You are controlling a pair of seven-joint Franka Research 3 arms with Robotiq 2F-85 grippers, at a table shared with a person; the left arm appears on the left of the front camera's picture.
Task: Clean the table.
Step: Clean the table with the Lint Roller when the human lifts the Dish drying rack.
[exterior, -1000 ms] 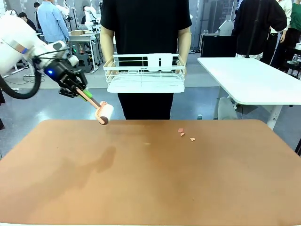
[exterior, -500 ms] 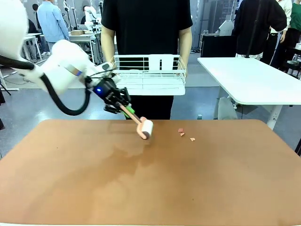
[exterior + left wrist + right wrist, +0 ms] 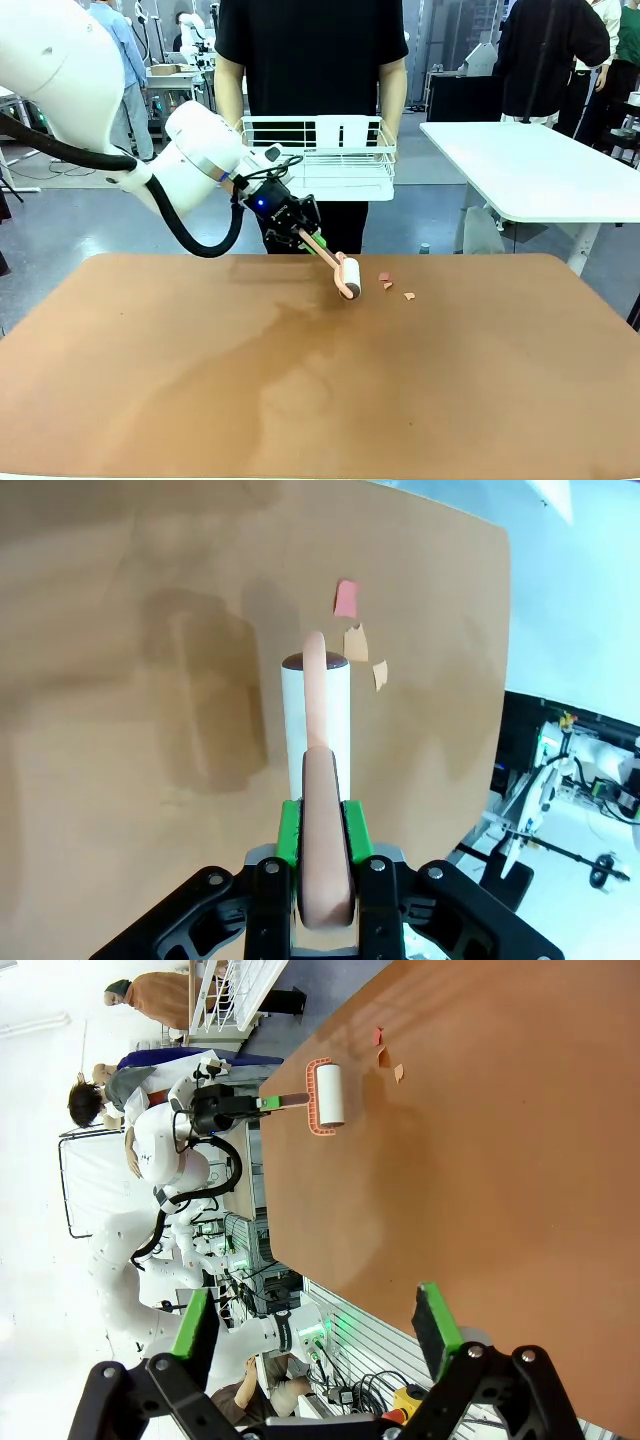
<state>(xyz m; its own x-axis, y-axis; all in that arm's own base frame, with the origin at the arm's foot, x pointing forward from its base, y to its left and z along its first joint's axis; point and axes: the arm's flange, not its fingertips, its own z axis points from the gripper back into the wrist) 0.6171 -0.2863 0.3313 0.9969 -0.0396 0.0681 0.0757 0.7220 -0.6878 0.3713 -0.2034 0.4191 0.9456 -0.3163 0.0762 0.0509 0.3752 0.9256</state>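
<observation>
The table (image 3: pixel 300 400) has a smooth reddish-brown matte top with rounded corners. Three small scraps (image 3: pixel 388 285) lie on it in a loose cluster, just past the far end of the lint roller (image 3: pixel 315 715), whose handle the left gripper (image 3: pixel 322 855) clamps. In the left wrist view the pink scrap (image 3: pixel 346 598) lies farthest ahead of the gripper. The two orange scraps (image 3: pixel 355 640) lie nearer to it, just beside the end of the roller's drum, off to one side. Whether the drum touches the top cannot be told. The roller's shadow (image 3: pixel 205 710) falls on the tabletop, beside the drum on the side away from the scraps.
</observation>
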